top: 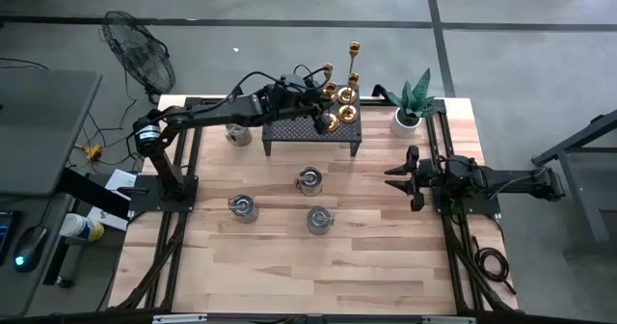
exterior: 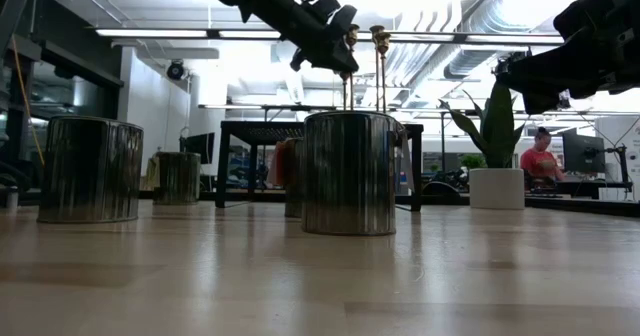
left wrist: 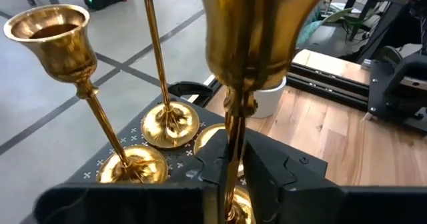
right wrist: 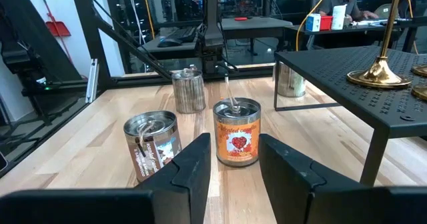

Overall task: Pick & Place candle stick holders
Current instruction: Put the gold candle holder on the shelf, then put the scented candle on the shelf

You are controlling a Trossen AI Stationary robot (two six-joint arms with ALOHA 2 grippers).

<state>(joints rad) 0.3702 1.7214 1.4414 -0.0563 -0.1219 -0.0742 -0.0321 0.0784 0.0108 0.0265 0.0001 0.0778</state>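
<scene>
Your left pincer is clamped on a candlestick stem over the far black rack, while your right pincer waits apart at the worktop's right.

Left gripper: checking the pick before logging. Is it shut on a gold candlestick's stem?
Shut: the left gripper pinches the gold candlestick stem between its dark fingers.
</scene>
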